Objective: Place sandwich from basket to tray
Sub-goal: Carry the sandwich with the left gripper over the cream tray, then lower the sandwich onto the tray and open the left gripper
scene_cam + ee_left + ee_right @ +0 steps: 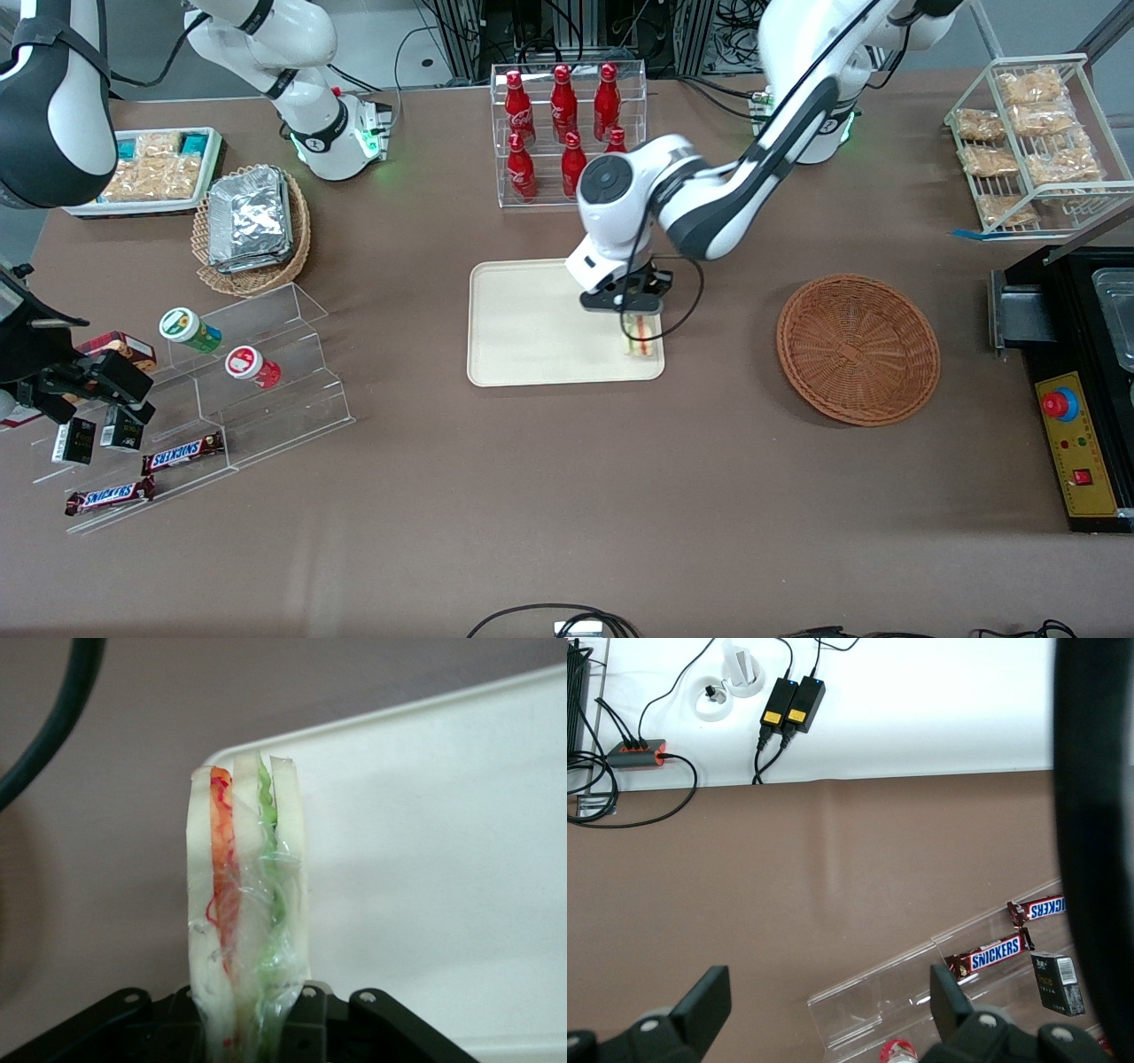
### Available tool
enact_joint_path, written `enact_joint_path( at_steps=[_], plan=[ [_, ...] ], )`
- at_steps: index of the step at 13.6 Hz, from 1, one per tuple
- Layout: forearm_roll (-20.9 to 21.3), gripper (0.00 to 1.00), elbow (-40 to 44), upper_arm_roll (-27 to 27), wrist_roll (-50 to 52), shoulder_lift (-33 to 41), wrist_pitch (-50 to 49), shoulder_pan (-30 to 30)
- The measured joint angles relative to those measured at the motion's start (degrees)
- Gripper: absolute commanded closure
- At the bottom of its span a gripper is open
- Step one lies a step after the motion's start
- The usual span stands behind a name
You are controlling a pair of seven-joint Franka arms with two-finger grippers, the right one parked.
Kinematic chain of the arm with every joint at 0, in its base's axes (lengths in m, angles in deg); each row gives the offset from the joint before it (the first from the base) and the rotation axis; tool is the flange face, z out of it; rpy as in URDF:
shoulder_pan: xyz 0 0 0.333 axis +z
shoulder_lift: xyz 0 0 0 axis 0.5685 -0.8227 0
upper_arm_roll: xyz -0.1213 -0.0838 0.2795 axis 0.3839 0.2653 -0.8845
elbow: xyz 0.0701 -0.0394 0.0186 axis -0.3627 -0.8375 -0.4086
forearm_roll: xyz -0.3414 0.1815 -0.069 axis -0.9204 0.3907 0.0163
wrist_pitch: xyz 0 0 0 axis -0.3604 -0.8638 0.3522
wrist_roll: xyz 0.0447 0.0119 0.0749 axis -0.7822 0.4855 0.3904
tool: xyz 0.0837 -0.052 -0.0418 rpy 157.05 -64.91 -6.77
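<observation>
The placing step is in hand: the left arm's claw (pixel 634 317) pinches the clear-wrapped triangular sandwich of white bread with orange and green filling (pixel 246 904), holding it on edge over the flat cream-beige rectangular tray (pixel 532 328), at the tray's corner nearest the front camera on the working arm's side. The round reddish-brown wicker basket (pixel 858 348) lies empty, toward the working arm's end of the brown worktop (pixel 567 496). Next it likely needs lowering, releasing, then lifting clear. The sandwich sits close to the rim, so it could tip out.
</observation>
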State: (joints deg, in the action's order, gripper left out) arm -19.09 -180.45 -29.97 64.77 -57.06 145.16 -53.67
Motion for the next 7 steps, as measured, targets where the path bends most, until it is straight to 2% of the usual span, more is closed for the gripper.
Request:
enact_joint_path(
  at_steps=[5, 6, 7],
  plan=[
    [2.73, 0.97, 2.72, -0.05, 4.48, -7.41, 3.87, -3.23],
    [2.78, 0.95, 2.69, -0.06, 4.54, -7.93, 3.87, -3.39],
    [2.80, 0.89, 2.53, -0.06, 4.55, -8.27, 3.86, -3.43]
  ],
)
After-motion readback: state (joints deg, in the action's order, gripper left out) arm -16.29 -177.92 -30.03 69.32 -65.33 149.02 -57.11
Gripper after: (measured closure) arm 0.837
